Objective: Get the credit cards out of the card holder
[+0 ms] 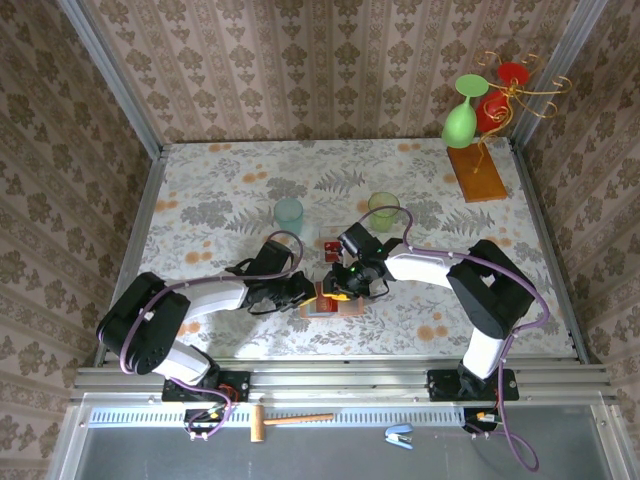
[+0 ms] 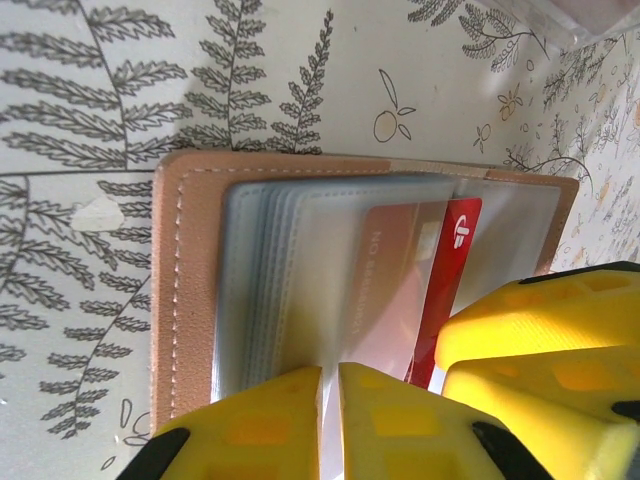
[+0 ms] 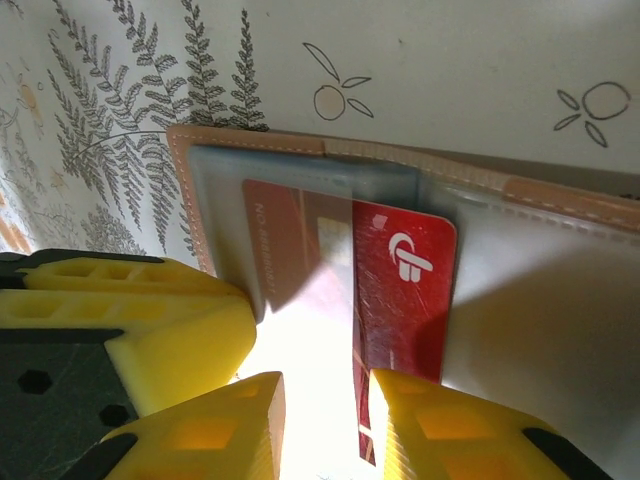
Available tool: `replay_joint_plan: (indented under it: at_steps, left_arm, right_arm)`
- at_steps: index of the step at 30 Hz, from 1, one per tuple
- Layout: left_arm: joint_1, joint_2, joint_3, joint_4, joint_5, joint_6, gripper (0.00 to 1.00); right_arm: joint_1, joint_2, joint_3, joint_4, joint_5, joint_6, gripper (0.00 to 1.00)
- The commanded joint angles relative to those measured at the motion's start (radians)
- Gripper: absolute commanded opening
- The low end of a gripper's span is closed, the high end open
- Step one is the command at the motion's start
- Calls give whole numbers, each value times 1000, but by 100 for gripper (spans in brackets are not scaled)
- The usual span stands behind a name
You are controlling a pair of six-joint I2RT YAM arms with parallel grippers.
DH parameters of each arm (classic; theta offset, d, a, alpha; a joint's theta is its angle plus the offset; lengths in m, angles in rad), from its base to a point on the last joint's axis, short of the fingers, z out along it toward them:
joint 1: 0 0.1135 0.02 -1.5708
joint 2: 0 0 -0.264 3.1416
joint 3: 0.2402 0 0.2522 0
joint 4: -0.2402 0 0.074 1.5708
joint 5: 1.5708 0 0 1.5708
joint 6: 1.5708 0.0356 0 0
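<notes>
Left gripper (image 2: 330, 372): nearly closed, pinching the edge of a clear pocket leaf of the flat tan-brown leather card holder with grey-blue pockets (image 2: 185, 300); probably to steady it.
Right gripper (image 3: 328, 385): jaws partly apart, set at the lower edge of a red plastic credit card with white logo (image 3: 405, 270); firm hold not confirmed.
Red plastic credit card: about half out of its frosted pocket, other half under the plastic.
Done: apparently one small red card (image 1: 331, 247) out, lying in a clear plastic box just beyond the card holder.
Remaining: this pull to complete; contents of the other pockets unclear.
Arms: left arm (image 1: 200, 300) and right arm (image 1: 430, 268) bent low, forearms reaching inward, wrists meeting over the card holder.
</notes>
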Motion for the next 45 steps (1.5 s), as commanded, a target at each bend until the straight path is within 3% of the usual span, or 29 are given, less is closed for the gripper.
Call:
replay_joint_plan:
  at_steps: [1,18,45]
  left_arm:
    - [8,6,-16,0,-14,-5,13]
    - [9,-15,25,-27,-8,0,14]
    - [8,38,8,-15,1,15,11]
  right_arm:
    - [-4,3,10,-56,33,-24,28]
    - [-7,-46,14,-64,55,-34,28]
    - [-55,-18,-140,177,-61,34,25]
